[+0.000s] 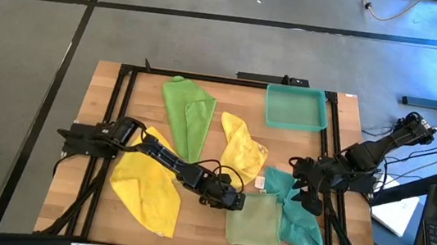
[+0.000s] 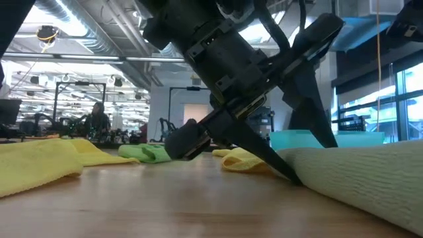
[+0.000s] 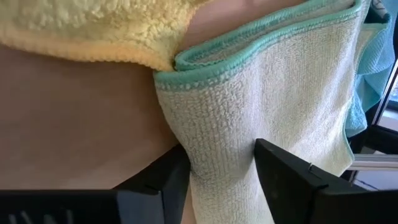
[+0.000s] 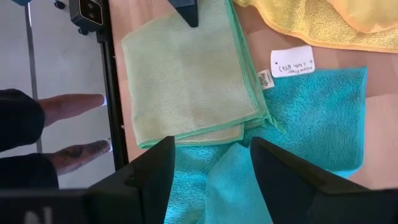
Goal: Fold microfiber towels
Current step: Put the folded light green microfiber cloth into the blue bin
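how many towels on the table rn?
5. Bright green towel at the back, small yellow towel mid-table, large yellow towel front-left, pale olive towel front-centre, teal towel front-right. None seem hidden.

We see two yellow towels (image 1: 145, 188), a bright green towel (image 1: 187, 112), pale olive towel (image 1: 254, 221) (teal-trimmed), teal towel (image 1: 302, 219), teal tray (image 1: 295, 107), wood-tone desk (image 1: 112, 110).

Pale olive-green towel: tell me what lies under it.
The pale olive-green towel overlaps the teal towel at one edge; elsewhere bare wooden table borders it. Whatever lies beneath its middle is covered.
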Robot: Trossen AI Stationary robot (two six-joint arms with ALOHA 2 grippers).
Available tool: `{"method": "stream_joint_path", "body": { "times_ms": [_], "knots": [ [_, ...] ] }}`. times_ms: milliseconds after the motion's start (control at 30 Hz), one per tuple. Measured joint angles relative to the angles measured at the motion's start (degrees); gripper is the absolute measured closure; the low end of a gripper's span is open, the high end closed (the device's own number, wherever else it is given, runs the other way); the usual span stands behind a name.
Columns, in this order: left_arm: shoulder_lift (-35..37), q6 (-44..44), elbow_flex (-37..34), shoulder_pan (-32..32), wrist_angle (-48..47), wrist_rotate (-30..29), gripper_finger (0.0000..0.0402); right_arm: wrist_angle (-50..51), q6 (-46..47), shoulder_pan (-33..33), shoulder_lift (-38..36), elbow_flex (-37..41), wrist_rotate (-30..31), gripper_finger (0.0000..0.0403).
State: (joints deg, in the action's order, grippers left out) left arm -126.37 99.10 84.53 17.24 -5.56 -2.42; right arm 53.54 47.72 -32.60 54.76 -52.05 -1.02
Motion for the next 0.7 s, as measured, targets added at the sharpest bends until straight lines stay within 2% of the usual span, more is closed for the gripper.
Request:
{"method": "stream_joint_path", "body": {
  "times_ms": [333,433,567,700],
  "knots": [
    [-0.2,-1.1,-0.2,-0.8,-0.3,-4.0,0.0359,0.2,-1.5,0.0,0.0,0.0,0.9,0.0191],
    [-0.2,-3.8,-0.2,-1.3,0.5,-3.5,0.0390,0.3,-2.1,0.1,0.0,0.0,1.4,0.0191],
    [0.0,-6.9,-0.2,-2.2,4.8,-2.8,0.0396,0.4,-5.1,0.0,0.0,0.0,1.9,0.0191],
    [1.3,-10.2,-0.2,-2.5,8.8,-2.0,0.0399,0.4,-8.2,0.0,0.0,0.0,5.1,0.0191]
  ]
}}
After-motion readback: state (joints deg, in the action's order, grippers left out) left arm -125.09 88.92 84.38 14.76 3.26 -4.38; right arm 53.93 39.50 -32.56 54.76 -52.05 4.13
